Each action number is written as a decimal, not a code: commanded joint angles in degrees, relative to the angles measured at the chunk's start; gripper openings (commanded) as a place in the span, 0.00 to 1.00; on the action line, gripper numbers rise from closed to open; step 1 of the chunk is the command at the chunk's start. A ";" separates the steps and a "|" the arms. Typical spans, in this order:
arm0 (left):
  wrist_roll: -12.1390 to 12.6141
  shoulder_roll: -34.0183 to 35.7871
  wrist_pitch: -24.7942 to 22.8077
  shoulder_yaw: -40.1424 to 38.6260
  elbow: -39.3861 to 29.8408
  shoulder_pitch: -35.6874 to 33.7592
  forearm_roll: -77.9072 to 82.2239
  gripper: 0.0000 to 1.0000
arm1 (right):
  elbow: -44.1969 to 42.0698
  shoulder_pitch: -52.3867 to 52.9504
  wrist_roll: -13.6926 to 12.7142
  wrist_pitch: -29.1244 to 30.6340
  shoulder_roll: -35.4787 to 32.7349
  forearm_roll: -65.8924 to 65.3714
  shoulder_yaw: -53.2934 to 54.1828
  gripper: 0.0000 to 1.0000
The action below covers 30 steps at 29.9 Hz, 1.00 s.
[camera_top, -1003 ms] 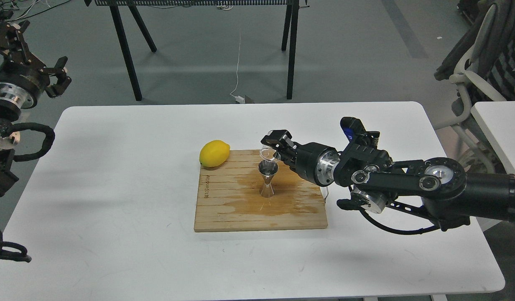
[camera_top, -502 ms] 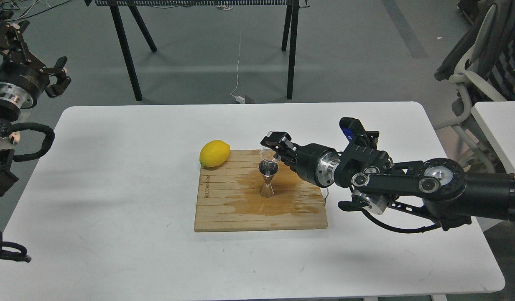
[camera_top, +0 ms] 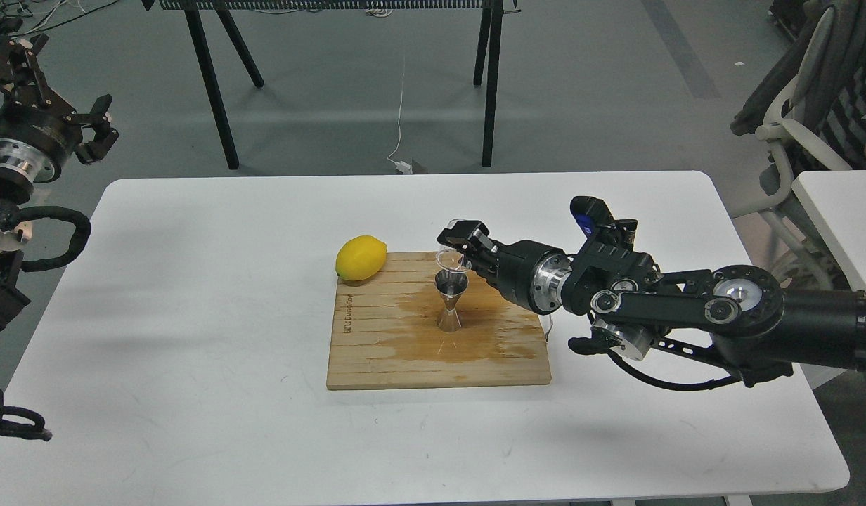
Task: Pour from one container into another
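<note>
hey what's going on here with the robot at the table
The right gripper holds a small glass cup tipped just over the mouth of a steel jigger, in the middle of a pour. The jigger stands upright on a wooden board that has a wet stain around it, and a lemon sits at the board's far left corner. The left gripper hangs open off to the side, away from the table.

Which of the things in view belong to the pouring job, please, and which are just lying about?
In use: glass cup, held by right gripper; steel jigger.
Lying about: lemon; wet wooden board; white table; left gripper, raised aside.
</note>
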 commanded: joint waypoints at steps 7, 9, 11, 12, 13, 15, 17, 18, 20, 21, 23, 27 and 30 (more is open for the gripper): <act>0.00 0.35 0.00 0.00 0.00 0.00 0.00 1.00 | 1.07 -3.95 1.55 0.43 -2.77 1.26 6.29 0.31; 0.00 0.35 0.00 0.00 -0.09 0.00 0.00 1.00 | 1.33 -6.33 1.46 0.43 -2.95 2.14 9.80 0.31; 0.00 0.35 0.00 0.26 -0.09 0.00 0.00 1.00 | 1.68 -9.31 1.46 0.35 -3.04 6.51 14.45 0.31; 0.00 0.35 0.00 0.35 -0.09 0.00 0.00 1.00 | 1.95 -11.15 1.46 0.35 -3.39 10.11 17.61 0.31; 0.00 0.35 0.00 0.27 -0.09 0.00 0.00 1.00 | 1.95 -13.17 1.46 0.43 -3.83 13.36 21.29 0.31; 0.00 0.35 0.00 0.18 -0.09 0.00 0.00 1.00 | 1.95 -17.47 1.55 0.43 -3.92 17.68 28.93 0.31; 0.00 0.35 0.00 0.26 -0.09 0.00 0.00 1.00 | 1.95 -22.57 1.55 0.52 -3.83 20.41 36.76 0.32; 0.00 0.35 0.00 0.26 -0.09 0.00 0.00 1.00 | 1.95 -25.21 1.55 0.52 -3.57 21.82 40.80 0.32; 0.00 0.44 0.00 0.26 -0.09 0.00 0.00 1.00 | 1.95 -29.95 1.55 0.61 -3.22 25.76 48.10 0.32; 0.08 0.35 0.00 0.18 -0.09 0.00 0.00 1.00 | 1.95 -31.98 1.55 0.78 -3.22 27.53 51.18 0.32; 0.09 0.44 0.00 0.18 -0.09 -0.09 0.00 1.00 | 1.60 -36.37 1.63 1.57 -2.69 29.82 57.77 0.32; 0.09 0.70 0.00 0.18 -0.09 -0.35 0.00 1.00 | 1.25 -45.60 1.72 2.10 1.08 30.36 72.62 0.32; 0.09 0.61 0.00 0.35 -0.09 -0.44 0.00 1.00 | 0.55 -50.71 1.55 4.73 4.68 30.36 81.78 0.33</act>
